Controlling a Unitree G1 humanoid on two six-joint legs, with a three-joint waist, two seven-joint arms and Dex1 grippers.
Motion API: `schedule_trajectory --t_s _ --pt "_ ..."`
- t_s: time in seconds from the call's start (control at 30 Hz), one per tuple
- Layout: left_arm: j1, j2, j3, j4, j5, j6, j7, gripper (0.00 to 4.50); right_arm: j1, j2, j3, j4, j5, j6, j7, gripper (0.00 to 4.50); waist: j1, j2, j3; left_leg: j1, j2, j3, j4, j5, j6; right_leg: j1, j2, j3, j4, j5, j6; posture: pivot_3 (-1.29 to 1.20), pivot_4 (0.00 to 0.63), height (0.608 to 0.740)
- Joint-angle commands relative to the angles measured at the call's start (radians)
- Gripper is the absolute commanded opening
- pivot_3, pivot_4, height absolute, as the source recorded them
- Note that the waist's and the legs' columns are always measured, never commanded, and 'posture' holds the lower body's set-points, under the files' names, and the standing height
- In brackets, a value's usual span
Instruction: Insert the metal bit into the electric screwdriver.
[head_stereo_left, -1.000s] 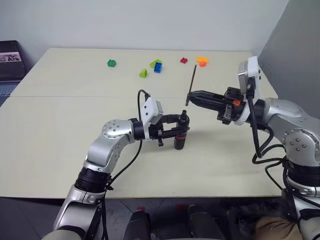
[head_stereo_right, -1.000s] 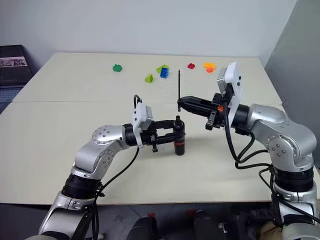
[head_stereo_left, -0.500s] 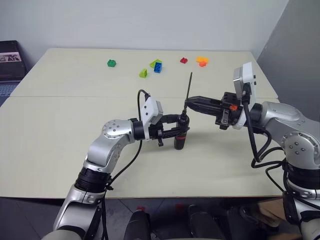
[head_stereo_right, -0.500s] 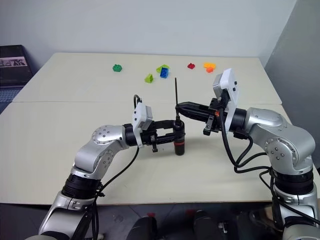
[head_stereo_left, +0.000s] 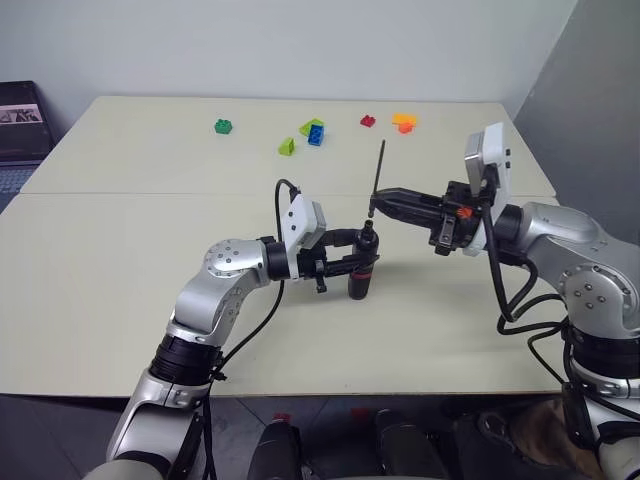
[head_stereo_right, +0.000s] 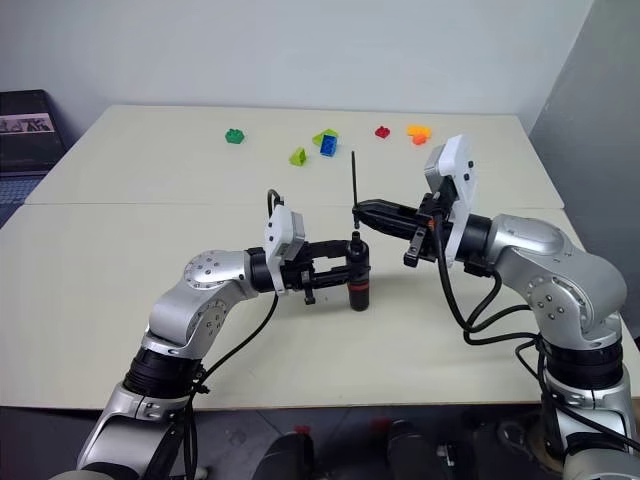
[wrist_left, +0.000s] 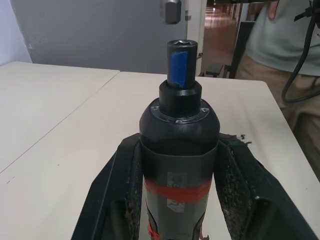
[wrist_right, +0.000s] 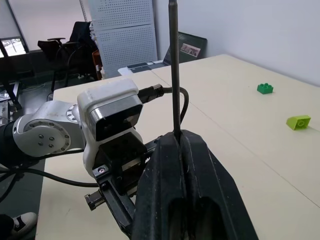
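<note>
The metal bit stands nearly upright above the table, its lower end pinched between the closed fingers of my right claw. The bit's lower tip sits just above the nose of the electric screwdriver, slightly off to my right of it; I cannot tell whether the two touch. The screwdriver stands upright, nose up, its base on or just over the table. My left claw is closed on the screwdriver's dark body, one finger on each side, just above the red band. My right claw reaches in level from my right, my left claw level from my left. Several small toy bricks lie scattered near the table's far edge, well apart from both claws.
</note>
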Motion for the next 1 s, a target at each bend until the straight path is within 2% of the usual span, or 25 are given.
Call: schedule_trajectory --t_s 0.03,1.0 --pt "-0.007 0.012 0.019 -0.043 0.002 -0.019 0.0 1.64 -0.007 -0.001 -0.006 -0.028 0.004 -0.017 0.001 0.0 0.0 0.0 0.0 0.0 0.0 0.0 0.0 0.0 0.0 0.0 0.0 0.0 0.0 0.0 0.0 0.0 0.15 0.74" --pt "-0.012 0.015 0.015 -0.035 0.007 -0.022 -0.008 1.64 0.012 -0.015 -0.045 -0.073 0.062 0.013 -0.046 0.0 0.0 0.0 0.0 0.0 0.0 0.0 0.0 0.0 0.0 0.0 0.0 0.0 0.0 0.0 0.0 0.0 0.15 0.74"
